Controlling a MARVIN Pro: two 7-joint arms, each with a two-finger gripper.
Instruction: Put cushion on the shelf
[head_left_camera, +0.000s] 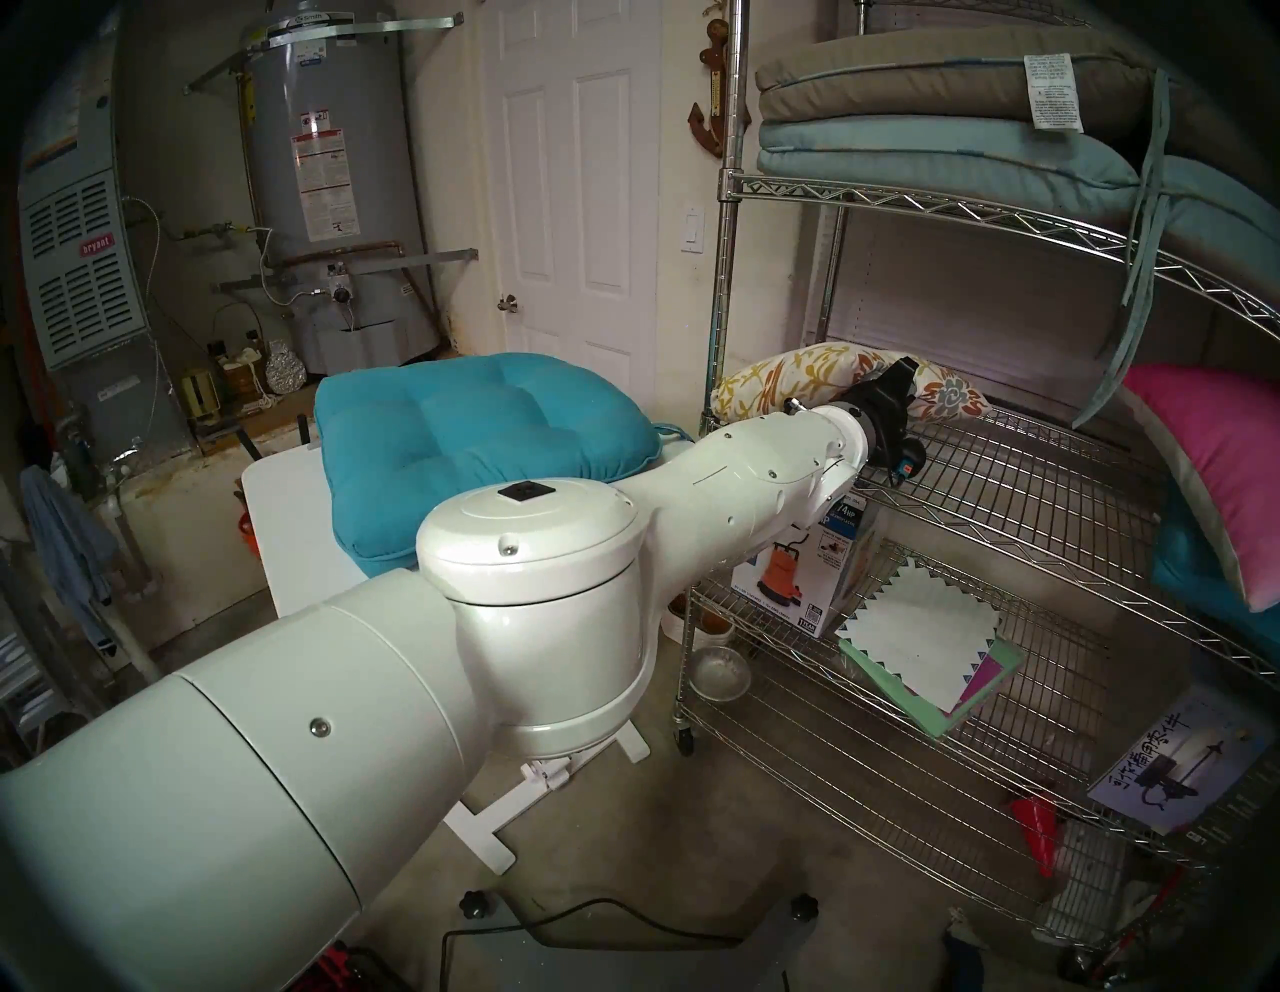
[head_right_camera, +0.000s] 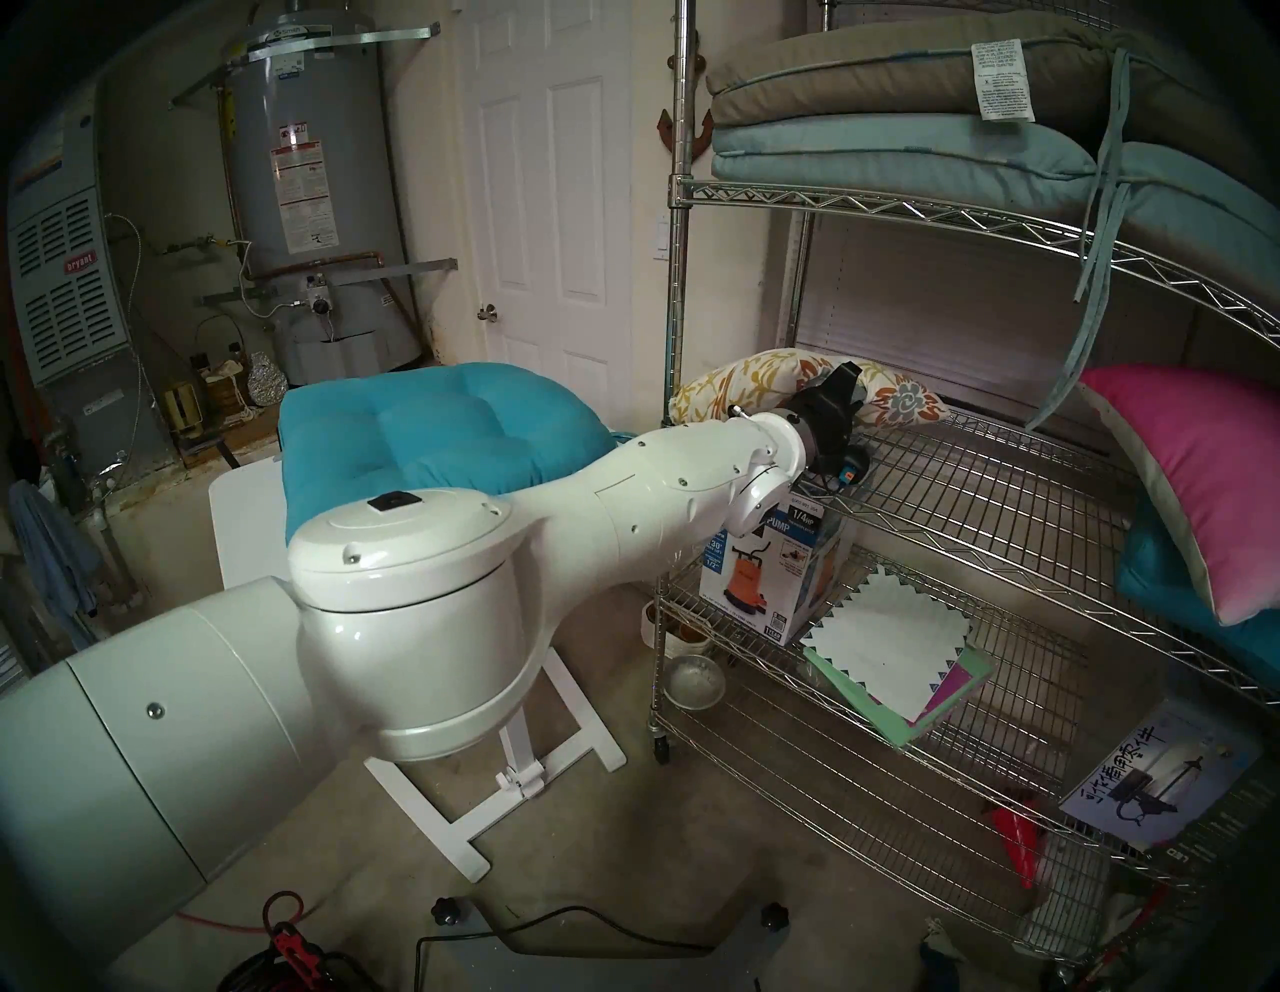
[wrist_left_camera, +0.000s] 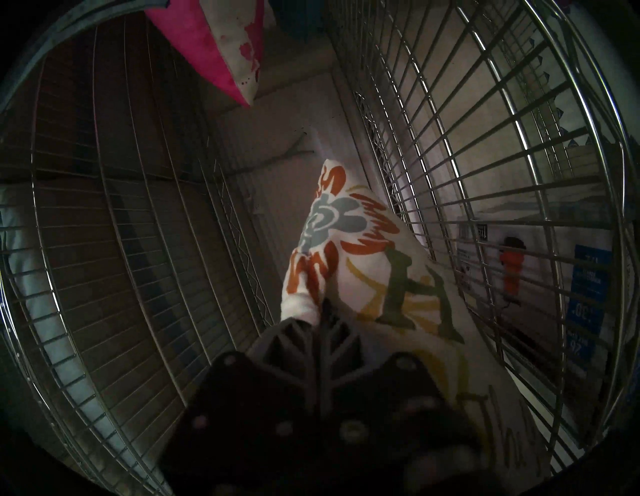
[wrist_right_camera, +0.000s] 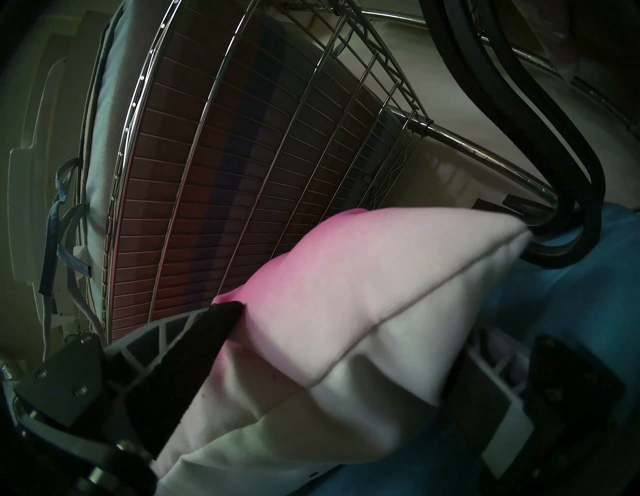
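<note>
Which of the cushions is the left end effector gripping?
The floral cream cushion on the wire shelf, pinched by the left end effector; the teal and pink ones sit apart.

A glossy white robot arm is built of fat rounded cylindrical segments joined at smooth seams. A domed joint cap carries a small black square patch on top. Small silver screws dot the casing. The arm narrows to a white wrist flange, then a black end effector with a small blue-and-orange part beneath. Seen close, its dark fingers have grey ribbed, lattice-like backs. The other end effector's finger is black-faced with a white lattice back, on a grey bracket with screws.
</note>
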